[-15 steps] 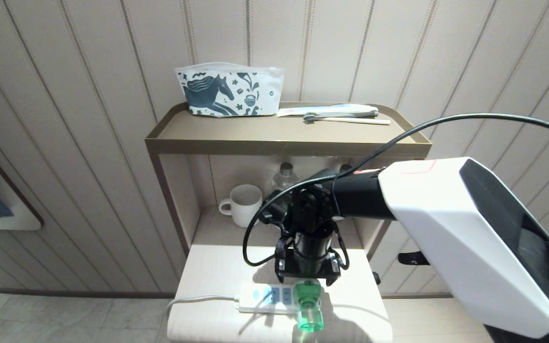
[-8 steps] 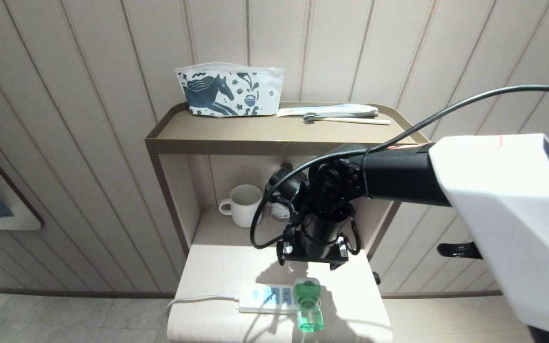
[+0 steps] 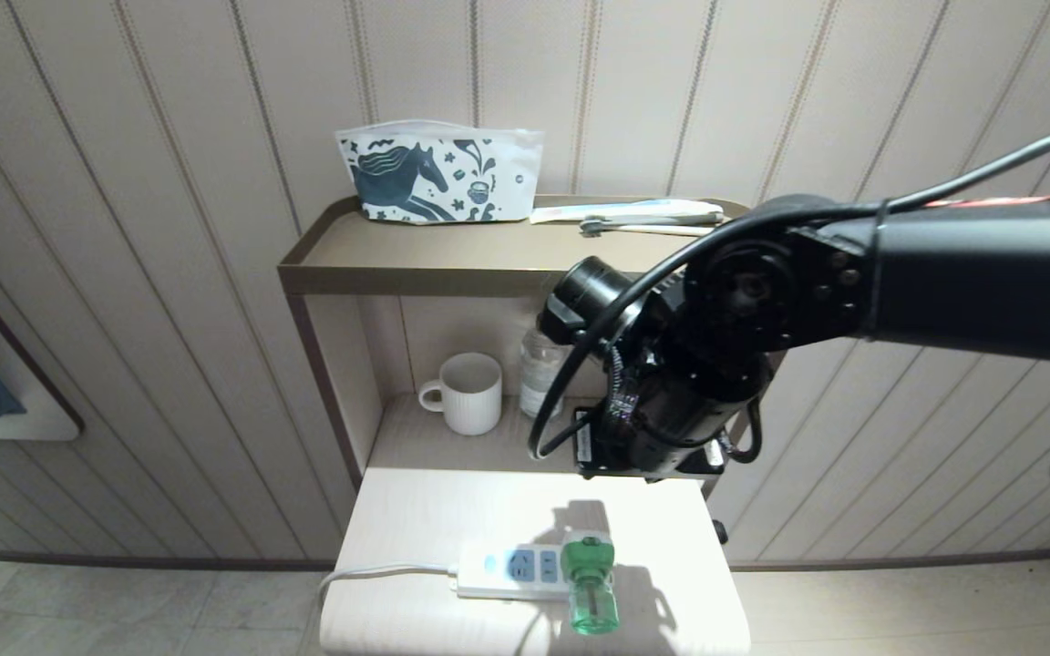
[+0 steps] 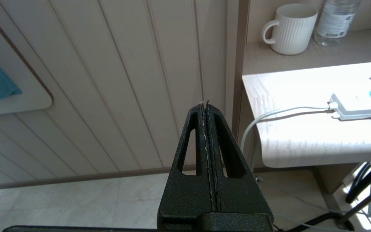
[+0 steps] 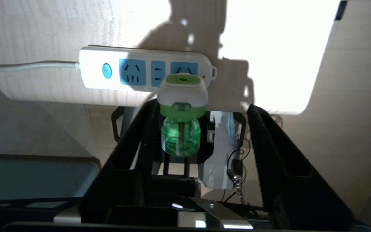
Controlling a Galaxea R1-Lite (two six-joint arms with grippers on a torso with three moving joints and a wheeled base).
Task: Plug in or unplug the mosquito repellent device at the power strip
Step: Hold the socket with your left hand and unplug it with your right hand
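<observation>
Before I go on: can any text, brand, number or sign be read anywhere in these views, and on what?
No text can be read.
Water bottle: a label with print, too small to read.
Pouch on the top shelf: a horse and cup drawing, no legible words.
Tube beside it: print too blurred to read.
Power strip: no readable markings.
Mosquito repellent device: no readable markings.

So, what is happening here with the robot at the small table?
The right gripper hangs open above the table, holding nothing. The mosquito repellent device sits plugged into the end socket of the power strip, its green bottle reaching past the table's front edge. The left gripper is shut and parked off to the side, low beside the table. On the shelf behind stand a white mug and a water bottle.
</observation>
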